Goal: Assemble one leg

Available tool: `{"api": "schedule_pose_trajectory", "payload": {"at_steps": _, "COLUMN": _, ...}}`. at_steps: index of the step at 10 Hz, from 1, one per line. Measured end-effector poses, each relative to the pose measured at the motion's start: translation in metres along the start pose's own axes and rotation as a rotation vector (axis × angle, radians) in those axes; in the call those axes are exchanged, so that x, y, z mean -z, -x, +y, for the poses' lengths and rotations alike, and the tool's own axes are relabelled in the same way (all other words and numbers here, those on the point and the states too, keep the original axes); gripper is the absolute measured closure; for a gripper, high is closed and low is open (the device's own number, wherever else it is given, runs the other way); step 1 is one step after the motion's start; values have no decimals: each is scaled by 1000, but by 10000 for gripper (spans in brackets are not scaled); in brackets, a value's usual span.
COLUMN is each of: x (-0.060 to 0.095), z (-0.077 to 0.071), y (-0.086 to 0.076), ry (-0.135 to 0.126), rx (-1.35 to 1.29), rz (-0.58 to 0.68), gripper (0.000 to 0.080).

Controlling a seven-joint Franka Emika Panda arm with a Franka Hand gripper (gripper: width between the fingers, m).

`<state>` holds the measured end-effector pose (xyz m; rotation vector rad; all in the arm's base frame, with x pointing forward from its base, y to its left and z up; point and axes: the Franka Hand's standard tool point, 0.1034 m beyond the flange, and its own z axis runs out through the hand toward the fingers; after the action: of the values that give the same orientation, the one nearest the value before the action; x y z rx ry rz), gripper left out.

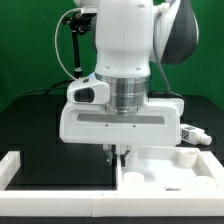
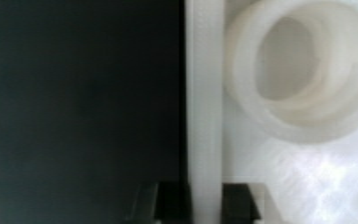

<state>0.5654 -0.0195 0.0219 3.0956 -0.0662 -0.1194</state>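
My gripper [image 1: 115, 153] points straight down at the left edge of the large flat white panel [image 1: 170, 175] with round holes. In the wrist view my two dark fingers [image 2: 158, 200] stand on either side of the panel's thin edge [image 2: 202, 100] and press against it, so the gripper [image 2: 201, 202] is shut on that edge. One round hole [image 2: 300, 65] of the panel shows close beside it. A white leg [image 1: 194, 134] with a black tag lies behind the panel at the exterior view's right, apart from the gripper.
White border rails run along the exterior view's left [image 1: 10, 165] and front [image 1: 55, 205]. The black table top [image 1: 50, 130] lies to the left of the panel. The arm's wide white body hides the middle of the table.
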Motion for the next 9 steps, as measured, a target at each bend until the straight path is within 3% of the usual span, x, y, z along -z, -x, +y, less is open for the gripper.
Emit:
{"api": "schedule_pose_trajectory", "payload": {"at_steps": 2, "x": 0, "z": 2, "y": 0, "ry": -1, "rx": 32, "rz": -11, "gripper": 743}}
{"api": "schedule_pose_trajectory", "payload": {"at_steps": 3, "x": -1, "z": 1, "y": 0, "ry": -1, "rx": 33, "rz": -13, "gripper": 658}}
{"api": "schedule_pose_trajectory", "payload": {"at_steps": 4, "x": -1, "z": 1, "y": 0, "ry": -1, "rx": 33, "rz": -13, "gripper": 658}}
{"api": "schedule_pose_trajectory", "payload": {"at_steps": 5, "x": -1, "z": 1, "y": 0, "ry": -1, "rx": 33, "rz": -13, "gripper": 474}}
{"api": "schedule_pose_trajectory", "payload": {"at_steps": 6, "x": -1, "z": 1, "y": 0, "ry": -1, "rx": 33, "rz": -13, "gripper": 339}}
{"api": "schedule_pose_trajectory", "payload": {"at_steps": 7, "x": 0, "z": 0, "y": 2, "ry": -2, "rx": 32, "rz": -20, "gripper": 339}}
{"api": "schedule_pose_trajectory", "payload": {"at_steps": 8, "x": 12, "z": -4, "y": 8, "ry": -9, "rx": 31, "rz": -43, "gripper": 195}}
{"api": "schedule_pose_trajectory", "payload": {"at_steps": 9, "x": 21, "z": -6, "y": 19, "ry": -15, "rx": 34, "rz": -44, "gripper": 164}}
